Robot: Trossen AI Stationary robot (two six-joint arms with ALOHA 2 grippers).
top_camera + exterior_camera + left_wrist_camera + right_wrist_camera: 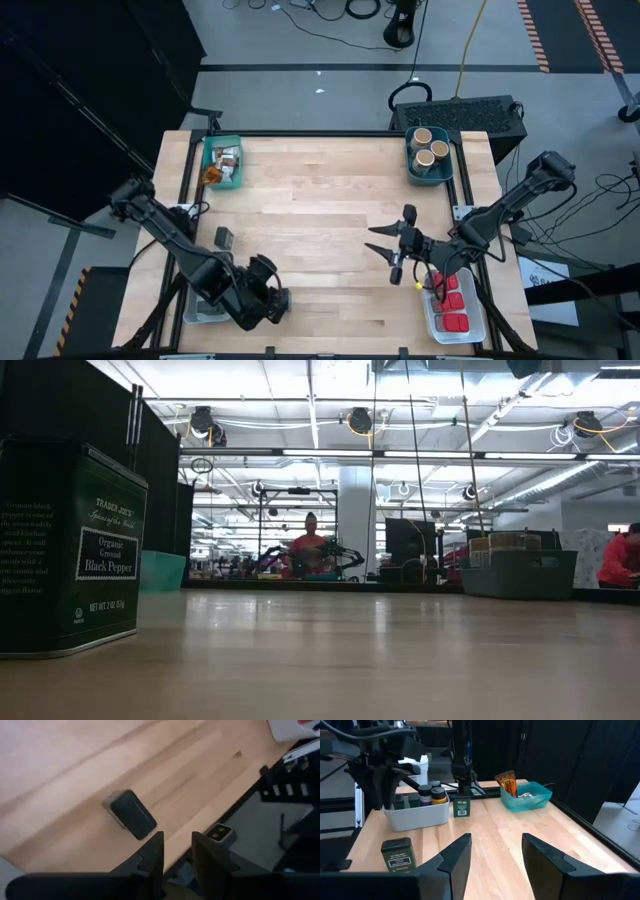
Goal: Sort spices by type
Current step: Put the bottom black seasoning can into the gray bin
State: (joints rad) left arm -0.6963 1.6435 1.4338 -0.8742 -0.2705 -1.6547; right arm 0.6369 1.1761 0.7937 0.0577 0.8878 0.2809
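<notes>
- Since a black pepper tin (224,238) stands loose on the wooden table (320,200), near its left edge and apart from any bin, the step in hand looks like fetching it for the white bin (415,816) that holds the dark jars (431,795).
- A second green-black tin (397,854) also stands on bare wood near that bin. Settle on one of the two before descending.
- The left gripper (177,840) is over the table's near left corner, its jaws a narrow gap apart with nothing between them. They probably need spreading wider than the tin before they go down.
- Square the fingers to the tin's flat sides, not its corners, so it does not twist.
- The right gripper (496,840) waits mid-table, jaws apart and empty, clear of the left arm's path.
</notes>
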